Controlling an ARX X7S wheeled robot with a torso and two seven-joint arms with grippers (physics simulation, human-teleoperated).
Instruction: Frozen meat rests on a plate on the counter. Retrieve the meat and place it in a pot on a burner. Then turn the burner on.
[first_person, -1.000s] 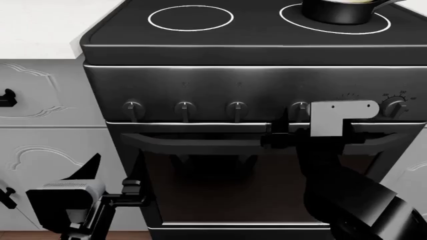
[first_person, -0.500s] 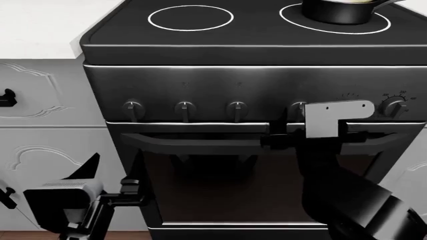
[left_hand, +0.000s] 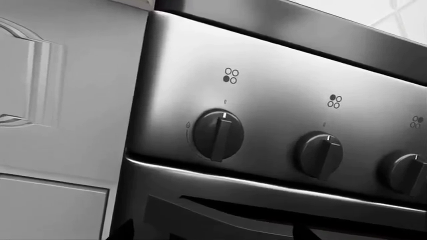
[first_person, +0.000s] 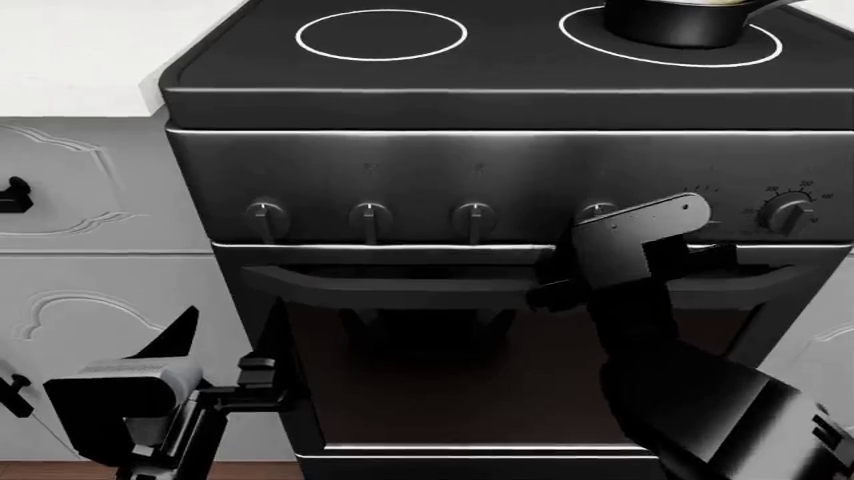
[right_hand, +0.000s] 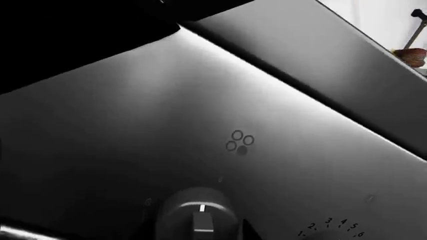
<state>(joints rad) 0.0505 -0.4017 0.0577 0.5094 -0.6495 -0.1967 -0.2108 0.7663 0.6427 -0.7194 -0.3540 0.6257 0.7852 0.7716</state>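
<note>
The black pot (first_person: 671, 24) stands on the widest burner (first_person: 594, 42) at the stove's front right. A pale sliver of the meat (first_person: 714, 3) shows inside it at the picture's top edge. The plate is out of view. The white counter (first_person: 80, 50) lies left of the stove. My right gripper (first_person: 594, 226) is at the fourth knob (first_person: 597, 210) on the front panel, its wrist rolled. In the right wrist view that knob (right_hand: 197, 215) sits between the jaws of the right gripper (right_hand: 198, 233). Low at the oven door, my left gripper (first_person: 260, 385) is open and holds nothing.
Three more knobs (first_person: 370, 216) line the panel to the left, and a numbered dial (first_person: 787, 212) sits to the right. The oven door handle (first_person: 400, 275) runs just below. A smaller ring (first_person: 380, 35) marks the stove top. White cabinet doors (first_person: 80, 190) stand to the left.
My right wrist has rolled at the fourth knob, so its grey bracket now tilts up to the right. The left arm has barely shifted.
</note>
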